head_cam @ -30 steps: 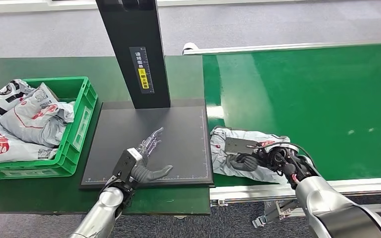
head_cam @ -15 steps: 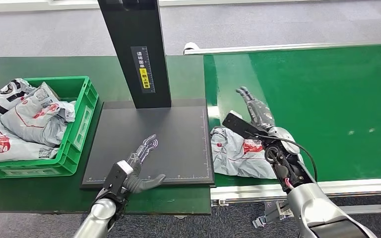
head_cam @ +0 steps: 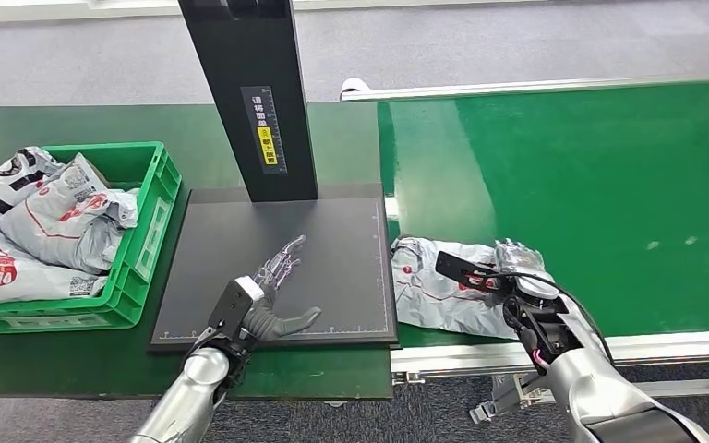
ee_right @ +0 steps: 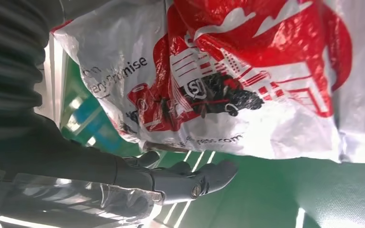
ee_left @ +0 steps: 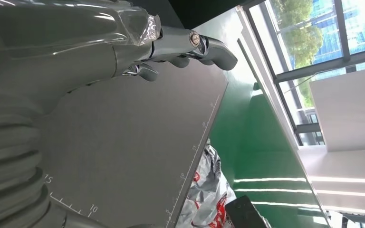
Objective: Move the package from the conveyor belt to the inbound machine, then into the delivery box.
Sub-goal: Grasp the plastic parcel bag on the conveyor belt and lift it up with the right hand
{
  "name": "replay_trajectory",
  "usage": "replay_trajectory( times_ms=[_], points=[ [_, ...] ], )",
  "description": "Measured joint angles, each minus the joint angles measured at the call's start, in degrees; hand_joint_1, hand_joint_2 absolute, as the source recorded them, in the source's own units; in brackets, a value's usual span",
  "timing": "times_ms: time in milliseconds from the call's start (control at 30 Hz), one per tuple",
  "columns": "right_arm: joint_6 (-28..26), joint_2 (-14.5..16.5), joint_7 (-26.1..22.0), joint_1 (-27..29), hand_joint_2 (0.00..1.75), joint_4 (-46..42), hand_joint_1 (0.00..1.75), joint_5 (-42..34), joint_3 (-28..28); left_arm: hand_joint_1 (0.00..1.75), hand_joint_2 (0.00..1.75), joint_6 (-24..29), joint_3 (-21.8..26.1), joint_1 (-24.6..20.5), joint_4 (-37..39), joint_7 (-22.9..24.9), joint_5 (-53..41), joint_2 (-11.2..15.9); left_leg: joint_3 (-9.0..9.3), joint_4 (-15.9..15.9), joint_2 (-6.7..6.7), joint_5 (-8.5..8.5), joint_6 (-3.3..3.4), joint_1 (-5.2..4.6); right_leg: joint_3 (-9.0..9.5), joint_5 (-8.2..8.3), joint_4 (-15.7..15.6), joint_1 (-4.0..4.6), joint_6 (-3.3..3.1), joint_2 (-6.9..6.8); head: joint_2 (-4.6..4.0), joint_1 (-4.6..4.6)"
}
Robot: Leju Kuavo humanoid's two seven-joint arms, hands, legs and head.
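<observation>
Head view: grey package (head_cam: 438, 288) w/ red print lies crumpled on the green conveyor belt (head_cam: 572, 185), at the belt's near corner just beside the black scan plate of the inbound machine (head_cam: 277, 268). Right hand (head_cam: 515, 261) sits over the package's far-from-plate end, fingers out straight at the bag; can't tell from here if it actually grips. Right wrist view adds what the head cam hides: red-and-white print of the package (ee_right: 247, 80) up close, w/ the right hand's fingers (ee_right: 190, 183) apart from the bag, green belt showing between them, so nothing pinched there; thumb tip not visible, hold can't be judged. Left hand (head_cam: 272, 295) hovers over the plate's near part, fingers spread, thumb out, holding nothing; left wrist view shows same hand (ee_left: 123, 52) above the grey ruled plate, w/ package (ee_left: 206, 199) just past the plate's edge. Green delivery box (head_cam: 152, 221) on the other side of the plate from the belt, w/ several bags in it.

Vs 0.5 s ago: right hand had fingers stretched beyond the package; now back over it. Package, left hand about the same.
</observation>
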Motion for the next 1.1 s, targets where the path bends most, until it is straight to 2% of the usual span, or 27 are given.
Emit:
replay_trajectory(
  times_ms=[100,200,333,433,767,933,1033,1100],
  points=[
    [1.67,-0.05,-0.03,-0.51,1.75,1.02,0.00,-0.08,0.39,0.00,1.75,0.04,-0.07,-0.39,0.80,0.00,0.04,-0.21,-0.01,0.00,-0.01,0.00,0.00,0.00,0.00,0.00,0.00,0.00,0.00,-0.02,0.00,0.01],
    [7.62,-0.07,-1.49,-1.05,1.75,2.16,0.00,-0.88,0.49,0.00,1.75,0.39,-0.17,-0.87,1.59,0.00,0.14,-0.45,0.00,0.00,0.00,0.00,0.00,0.00,0.02,0.00,0.00,0.00,0.00,-0.02,-0.01,0.02],
    [16.87,-0.22,-7.56,-2.09,1.75,4.00,1.75,-3.63,0.43,0.00,1.75,0.79,-0.40,-1.15,2.46,0.00,0.50,-0.76,0.04,0.00,0.00,0.00,0.00,0.00,0.05,0.00,0.00,0.00,0.00,-0.02,-0.01,0.01],
    [19.95,-0.42,-10.26,-2.94,1.75,4.98,1.75,-4.31,0.38,0.00,1.75,1.04,-0.46,-1.18,2.89,0.00,0.83,-0.79,0.06,0.00,0.00,0.00,0.00,0.00,0.07,0.00,0.00,0.00,0.00,0.00,0.00,0.01],
    [19.29,-0.10,-13.69,-4.64,1.75,6.17,1.75,-5.12,0.40,0.00,1.75,2.20,-0.45,-0.23,2.71,0.00,1.81,-0.24,0.06,-0.01,0.00,0.00,0.00,0.02,0.11,0.00,0.01,0.03,0.00,0.00,0.01,0.01],
    [10.45,0.59,-18.43,-3.60,1.75,6.21,1.75,-8.34,0.09,0.00,1.75,4.57,0.15,2.43,-1.08,-0.39,3.21,0.41,0.04,-0.01,0.12,-0.01,-0.01,0.01,0.06,0.01,0.01,0.03,-0.01,0.10,0.00,0.01],
    [7.03,1.16,-20.23,-3.28,1.75,6.06,1.75,-10.10,-0.38,0.00,1.75,5.03,0.71,4.21,-3.62,-0.42,3.60,0.85,0.02,-0.02,0.12,-0.01,-0.01,0.02,0.03,0.01,0.01,0.04,-0.01,0.11,-0.02,-0.01],
    [2.81,1.63,-24.19,-2.87,1.75,5.33,1.75,-12.68,-1.19,0.00,1.75,5.32,1.24,5.54,-5.45,-0.88,4.05,1.07,0.00,-0.04,0.19,-0.01,-0.01,0.04,0.00,0.02,0.02,0.07,-0.02,0.18,-0.01,0.01]
  ],
)
